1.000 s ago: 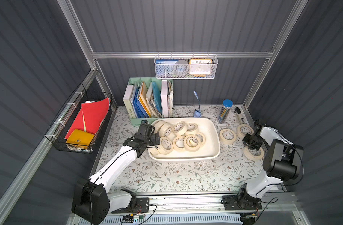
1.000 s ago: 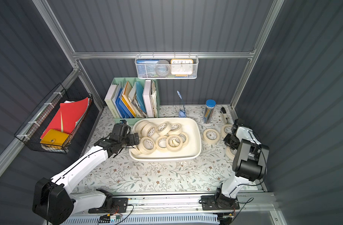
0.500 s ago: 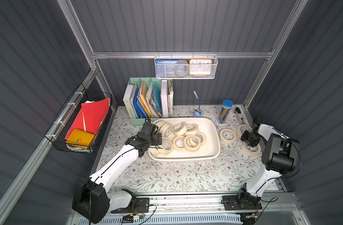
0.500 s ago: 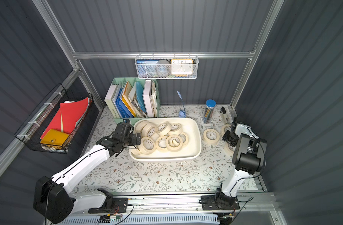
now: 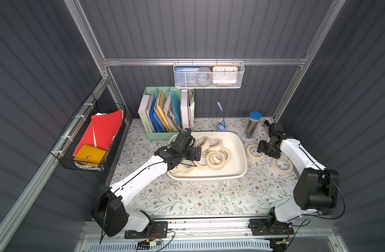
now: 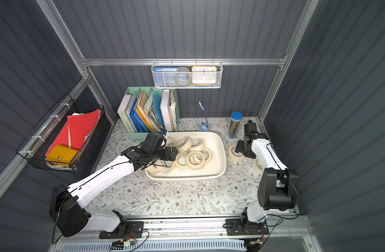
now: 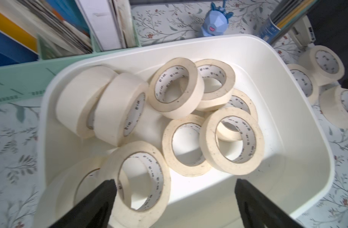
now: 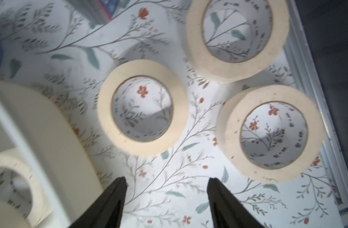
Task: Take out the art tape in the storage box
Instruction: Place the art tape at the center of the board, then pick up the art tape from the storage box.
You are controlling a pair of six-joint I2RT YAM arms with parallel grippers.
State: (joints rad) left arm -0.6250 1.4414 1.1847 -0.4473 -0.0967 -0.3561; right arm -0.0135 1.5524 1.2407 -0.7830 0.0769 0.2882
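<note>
- the left fingers (image 5: pixel 195 153) hang over the left end of the storage box (image 5: pixel 209 175), spread as wide as they go and holding nothing.
- most of the art tape (image 5: pixel 216 160) lies heaped inside the box, some rolls flat, some tipped on edge.
- three rolls (image 8: pixel 142 107) lie flat on the flowered bench (image 5: pixel 198 196), just right of the box.
- the right fingers (image 5: pixel 262 149) hover above those three, well parted and empty.

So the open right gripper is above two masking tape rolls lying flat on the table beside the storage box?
Not two: the right wrist view shows three masking tape rolls lying flat on the table beside the storage box, under the open right gripper.
</note>
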